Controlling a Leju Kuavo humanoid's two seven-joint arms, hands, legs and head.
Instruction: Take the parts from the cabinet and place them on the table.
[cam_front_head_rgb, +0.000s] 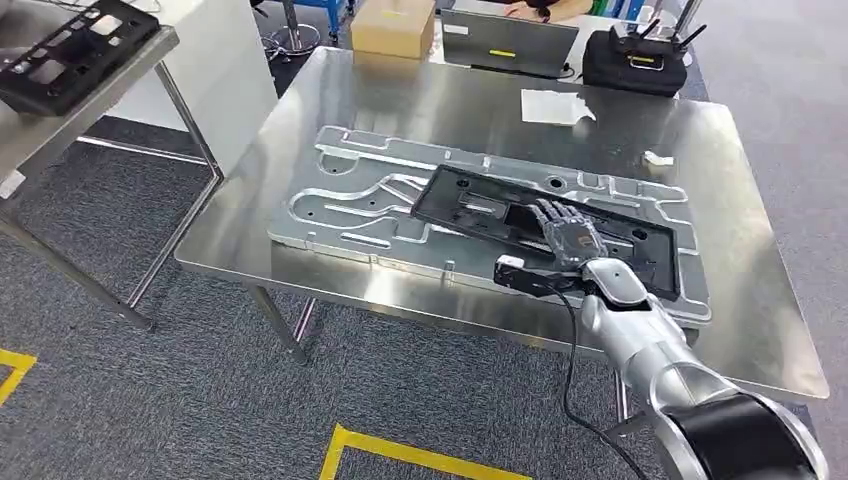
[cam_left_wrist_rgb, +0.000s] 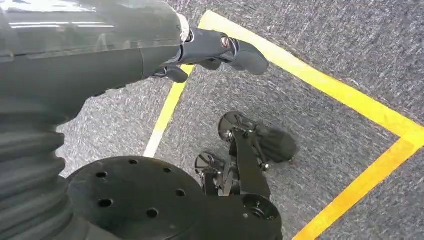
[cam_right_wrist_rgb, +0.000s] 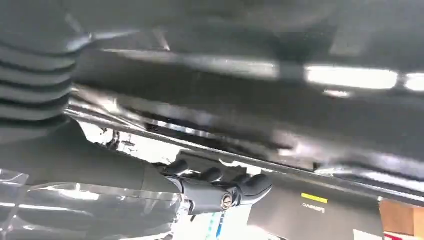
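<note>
A black moulded part (cam_front_head_rgb: 480, 210) lies across a large silver machined plate (cam_front_head_rgb: 350, 215) on the steel table (cam_front_head_rgb: 400, 100). My right hand (cam_front_head_rgb: 567, 238) is at the part's near right edge, its fingers spread on top. In the right wrist view the hand (cam_right_wrist_rgb: 220, 190) sits close above the dark part (cam_right_wrist_rgb: 250, 115). A second black part (cam_front_head_rgb: 70, 45) rests on the cabinet shelf (cam_front_head_rgb: 40, 135) at the far left. My left hand (cam_left_wrist_rgb: 210, 50) hangs over the carpet, holding nothing, fingers loosely apart.
At the table's far edge are a cardboard box (cam_front_head_rgb: 392, 27), a grey laptop (cam_front_head_rgb: 508, 42), a black device with antennas (cam_front_head_rgb: 635, 60) and a white sheet (cam_front_head_rgb: 555, 105). Yellow tape (cam_front_head_rgb: 400, 455) marks the carpet in front of the table. A person (cam_front_head_rgb: 545, 8) sits beyond the table.
</note>
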